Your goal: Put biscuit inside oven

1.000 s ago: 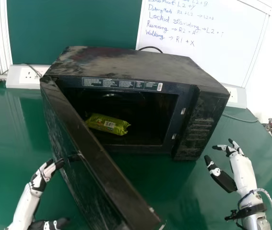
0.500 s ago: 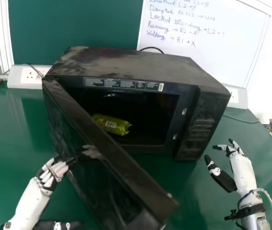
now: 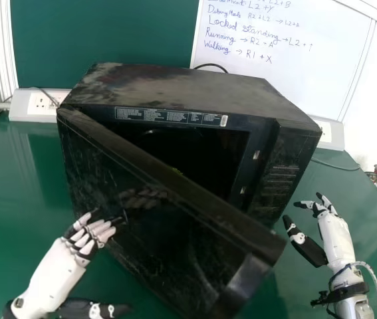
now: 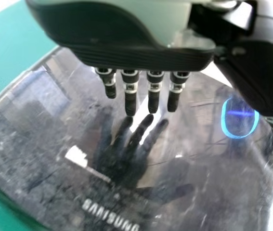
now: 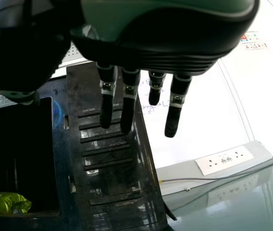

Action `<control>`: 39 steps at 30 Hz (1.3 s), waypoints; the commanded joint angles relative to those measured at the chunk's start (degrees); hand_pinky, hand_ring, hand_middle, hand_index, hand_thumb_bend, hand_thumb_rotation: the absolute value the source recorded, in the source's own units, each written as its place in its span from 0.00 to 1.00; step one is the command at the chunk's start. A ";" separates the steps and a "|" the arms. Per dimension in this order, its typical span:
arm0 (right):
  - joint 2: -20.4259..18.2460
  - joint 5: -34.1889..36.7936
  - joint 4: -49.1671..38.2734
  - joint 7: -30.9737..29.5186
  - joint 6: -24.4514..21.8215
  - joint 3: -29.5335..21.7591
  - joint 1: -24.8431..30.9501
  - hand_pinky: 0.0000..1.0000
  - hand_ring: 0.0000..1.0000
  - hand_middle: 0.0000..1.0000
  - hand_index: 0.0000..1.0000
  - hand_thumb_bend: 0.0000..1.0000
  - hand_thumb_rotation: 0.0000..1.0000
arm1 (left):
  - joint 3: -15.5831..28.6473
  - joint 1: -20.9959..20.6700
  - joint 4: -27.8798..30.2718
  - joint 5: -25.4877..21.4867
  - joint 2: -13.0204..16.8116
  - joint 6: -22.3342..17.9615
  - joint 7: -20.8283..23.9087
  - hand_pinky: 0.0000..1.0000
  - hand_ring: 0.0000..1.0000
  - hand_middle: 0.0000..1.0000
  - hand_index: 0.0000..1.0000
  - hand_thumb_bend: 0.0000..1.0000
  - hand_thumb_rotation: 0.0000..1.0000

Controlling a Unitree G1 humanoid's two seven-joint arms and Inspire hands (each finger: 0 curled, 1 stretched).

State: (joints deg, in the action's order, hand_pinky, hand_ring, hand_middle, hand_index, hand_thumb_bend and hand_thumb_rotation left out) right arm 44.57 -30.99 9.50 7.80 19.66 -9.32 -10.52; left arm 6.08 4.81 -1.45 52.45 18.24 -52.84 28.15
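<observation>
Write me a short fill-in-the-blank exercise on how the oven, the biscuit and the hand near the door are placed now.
The biscuit packet lies ____ the oven. In colour, the biscuit packet is ____. The oven's door is not shut but partly ____. The hand with its fingers at the door's outer face is the robot's ____ one.

Missing words: inside; green; open; left.

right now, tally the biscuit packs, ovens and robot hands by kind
biscuit pack: 1
oven: 1
robot hands: 2 (left hand, right hand)
total: 4
</observation>
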 commanded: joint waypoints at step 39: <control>-1.61 1.38 -2.52 -0.11 -0.98 -0.28 1.66 0.67 0.76 0.77 0.77 0.76 0.56 | -7.06 -8.02 -0.28 -6.38 7.37 8.53 -4.91 0.78 0.88 0.94 0.96 0.79 0.63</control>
State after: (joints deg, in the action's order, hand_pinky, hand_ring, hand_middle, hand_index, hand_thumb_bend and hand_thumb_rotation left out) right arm 43.07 -29.99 7.31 7.60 18.09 -9.32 -9.73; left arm -0.37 -2.67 -0.96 46.51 25.02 -44.47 23.09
